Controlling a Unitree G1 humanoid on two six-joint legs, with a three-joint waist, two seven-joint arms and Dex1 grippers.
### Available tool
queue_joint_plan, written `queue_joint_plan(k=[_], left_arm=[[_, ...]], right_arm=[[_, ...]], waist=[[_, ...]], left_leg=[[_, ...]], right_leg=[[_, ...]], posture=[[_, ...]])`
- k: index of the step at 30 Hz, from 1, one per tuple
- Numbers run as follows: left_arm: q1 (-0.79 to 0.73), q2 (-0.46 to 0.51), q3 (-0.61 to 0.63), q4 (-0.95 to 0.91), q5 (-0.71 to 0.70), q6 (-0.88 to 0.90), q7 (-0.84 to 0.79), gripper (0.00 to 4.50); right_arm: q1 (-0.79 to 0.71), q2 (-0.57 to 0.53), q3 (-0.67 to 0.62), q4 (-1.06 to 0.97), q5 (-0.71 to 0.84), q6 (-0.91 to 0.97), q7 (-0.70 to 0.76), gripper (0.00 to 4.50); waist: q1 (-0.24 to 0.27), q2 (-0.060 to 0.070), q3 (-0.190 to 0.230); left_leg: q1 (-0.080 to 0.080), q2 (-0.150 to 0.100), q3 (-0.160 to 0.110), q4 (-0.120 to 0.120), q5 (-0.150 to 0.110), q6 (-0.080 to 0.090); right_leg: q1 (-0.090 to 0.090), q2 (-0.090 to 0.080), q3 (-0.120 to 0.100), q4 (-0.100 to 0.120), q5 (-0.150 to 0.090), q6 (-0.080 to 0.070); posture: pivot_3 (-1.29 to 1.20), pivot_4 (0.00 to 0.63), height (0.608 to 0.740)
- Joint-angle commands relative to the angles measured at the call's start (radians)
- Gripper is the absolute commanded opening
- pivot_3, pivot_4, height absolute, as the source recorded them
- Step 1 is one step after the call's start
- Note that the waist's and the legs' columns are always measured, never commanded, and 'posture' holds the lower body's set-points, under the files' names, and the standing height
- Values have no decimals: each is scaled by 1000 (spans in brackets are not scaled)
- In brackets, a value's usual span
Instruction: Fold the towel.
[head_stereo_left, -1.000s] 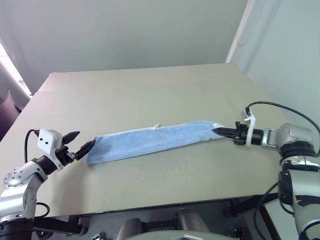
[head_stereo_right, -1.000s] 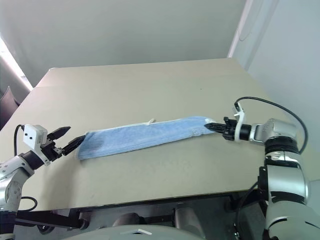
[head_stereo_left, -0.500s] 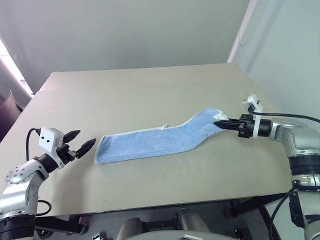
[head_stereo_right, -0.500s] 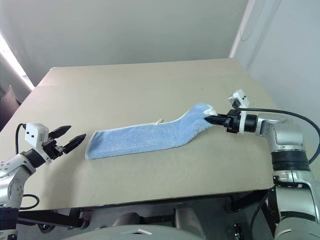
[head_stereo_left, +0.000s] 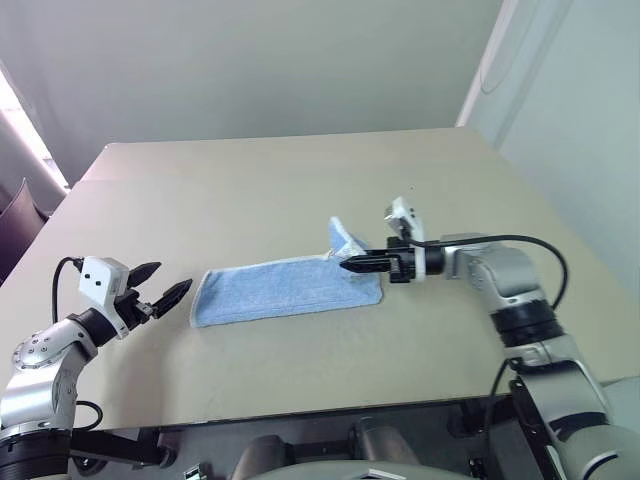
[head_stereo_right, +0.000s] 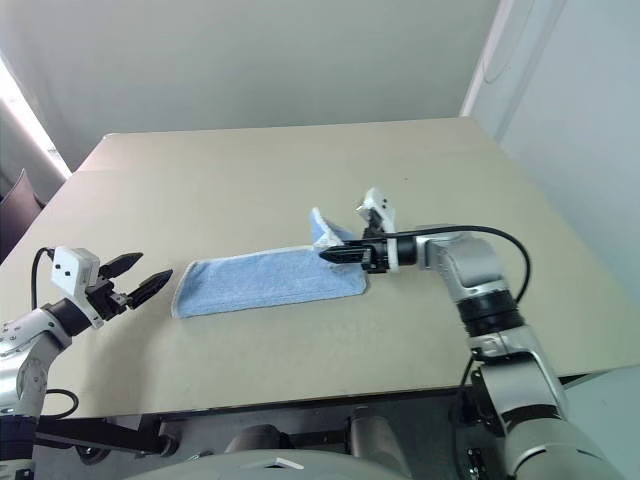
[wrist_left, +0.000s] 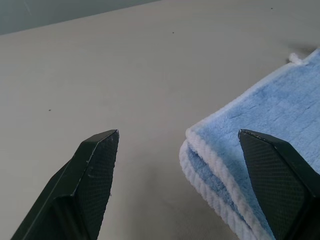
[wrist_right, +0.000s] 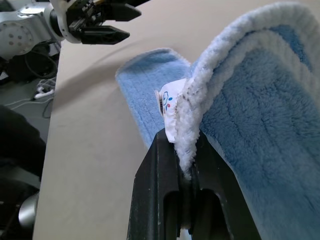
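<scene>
The light-blue towel (head_stereo_left: 270, 291) lies as a long strip on the beige table (head_stereo_left: 250, 190). Its right end (head_stereo_left: 345, 240) is lifted and curled back over the strip. My right gripper (head_stereo_left: 346, 265) is shut on that end's white edging, beside the small white tag (wrist_right: 169, 102), and points left above the towel's right part. In the right wrist view the folded edge (wrist_right: 235, 30) arches over the gripper (wrist_right: 181, 140). My left gripper (head_stereo_left: 171, 278) stands open just left of the towel's left end (wrist_left: 220, 145), a short gap away, with nothing between its fingers.
The table's front edge (head_stereo_left: 330, 408) runs just below the arms. A dark chair (head_stereo_left: 15, 225) stands off the table's left side. A black cable (head_stereo_left: 510, 240) loops over my right forearm. Bare tabletop lies beyond the towel.
My right gripper has swung left and a little up with the towel's right end, rolling as it went, so that end now curls over the strip. The left gripper has stayed in place.
</scene>
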Motion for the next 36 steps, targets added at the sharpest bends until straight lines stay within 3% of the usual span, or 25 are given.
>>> queue_joint_plan(k=[1, 5, 6, 11, 15, 21, 29, 36], left_arm=[[-21, 3, -3, -30, -4, -10, 0, 4028], [-26, 7, -4, -24, 2, -16, 5, 4028], [-27, 7, -4, -25, 2, -17, 6, 4028], [-19, 9, 1, -32, -1, -17, 6, 4028], [-8, 9, 6, -43, -3, -17, 7, 4028], [-4, 11, 14, -44, -6, -16, 8, 4028], [-10, 9, 14, -46, -4, -20, 19, 4028], [8, 12, 25, -60, -4, -29, 25, 4028]], right_arm=[[-47, 55, 37, 64, -29, -59, 14, 15], [-76, 127, 66, 176, -67, -107, 12, 15], [-78, 135, 73, 190, -77, -121, 18, 536], [-80, 154, 78, 199, -83, -131, 46, 2191], [-68, 135, -1, 128, -10, -103, 62, 3608], [-63, 183, -94, 167, -1, -182, -52, 3608], [-42, 303, -33, 404, -173, -453, -202, 3608], [59, 284, 108, 395, -336, -689, -175, 3608]], waist=[[1, 0, 0], [3, 0, 0], [3, 0, 0], [8, 0, 0], [13, 1, 0], [13, 0, -1], [11, 0, -1], [11, 0, -2]], left_leg=[[0, 0, 0, 0, 0, 0], [-2, 0, -1, 0, 0, 0], [-3, 0, -1, 0, 0, 0], [-10, -1, -1, 0, 0, -1], [-12, -1, -2, 0, 0, -1], [-12, -1, -2, 0, 0, -1], [-11, -1, -2, 0, 0, -2], [-11, -1, -2, 1, 1, -2]], right_leg=[[0, 0, 0, 0, 0, 0], [-2, -1, 0, 0, 0, 0], [-3, -1, 0, 0, 1, 0], [-9, -2, -1, 0, 1, -1], [-12, -2, -1, 2, 1, -1], [-11, -3, -2, 2, 1, -1], [-13, -2, -2, 6, 2, -2], [-13, -2, -2, 8, 2, -2]], posture=[[0, 0, 740], [0, 0, 740], [0, 0, 740], [0, 0, 740], [0, 0, 740], [0, 0, 740], [0, 0, 740], [0, 0, 740]])
